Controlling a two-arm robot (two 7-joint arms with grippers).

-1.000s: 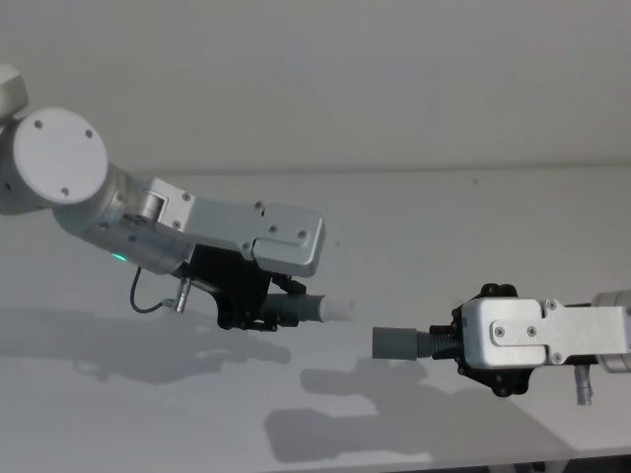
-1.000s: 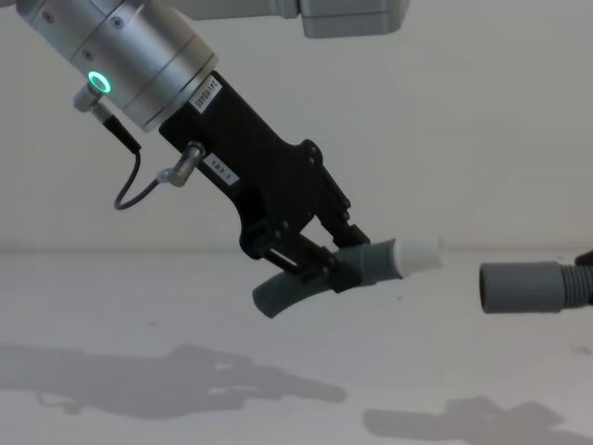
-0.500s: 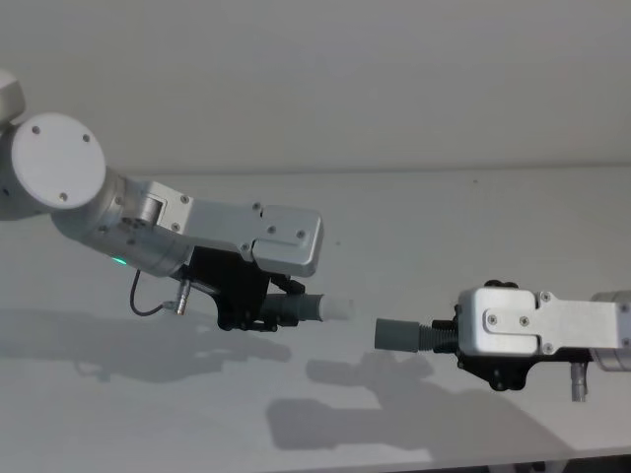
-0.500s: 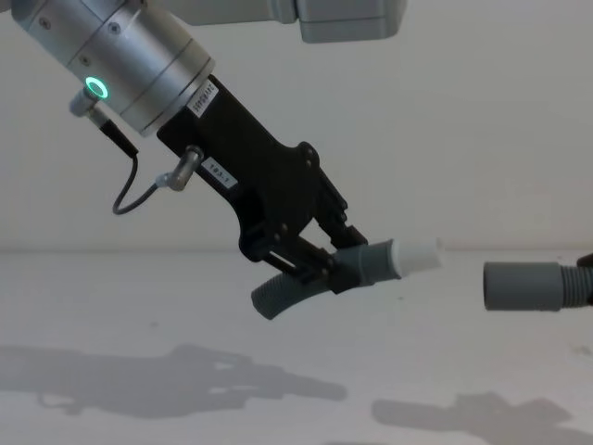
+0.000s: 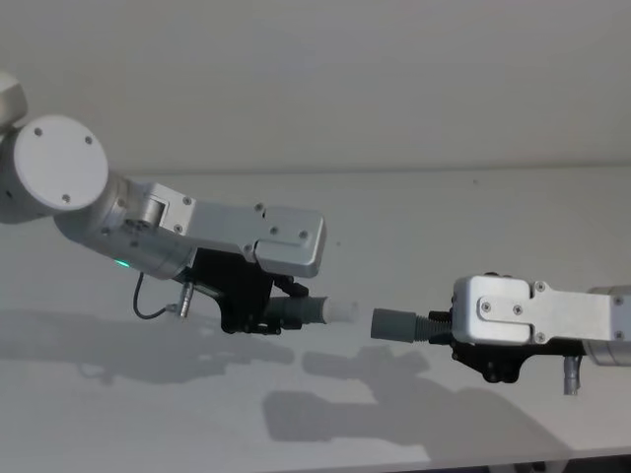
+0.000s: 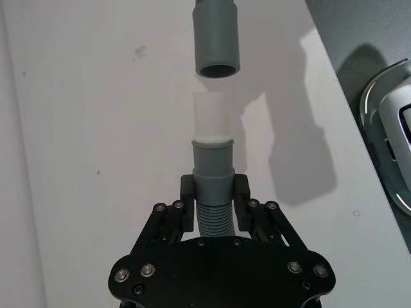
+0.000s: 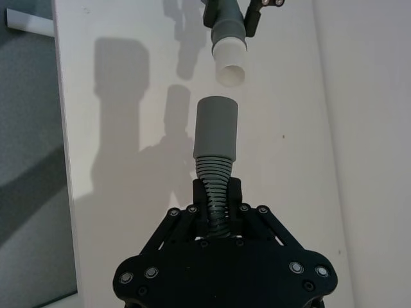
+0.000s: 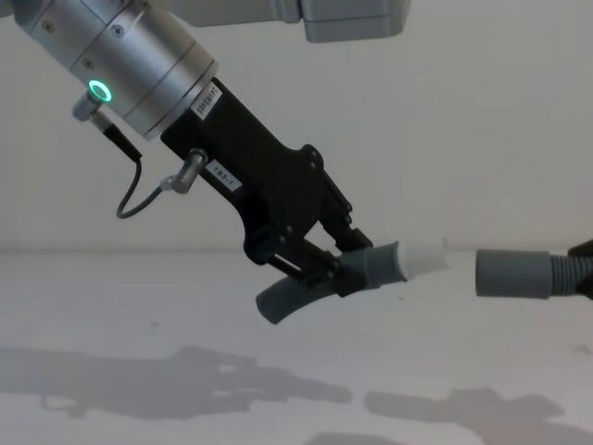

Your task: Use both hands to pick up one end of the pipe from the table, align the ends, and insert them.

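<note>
Spanning wide beneath us, the table [image 5: 473,217] has open surface on all sides of both arms. Our left gripper [image 8: 335,269], jaws clamped on the curved hose piece [image 8: 306,289], holds it above the table, white tip [image 8: 422,257] pointing toward our right. Our right gripper [image 7: 217,197], jaws closed on the darker hose [image 7: 214,186], aims its cuff [image 5: 391,323] left. Both axes nearly line up, tip just short of cuff.
</note>
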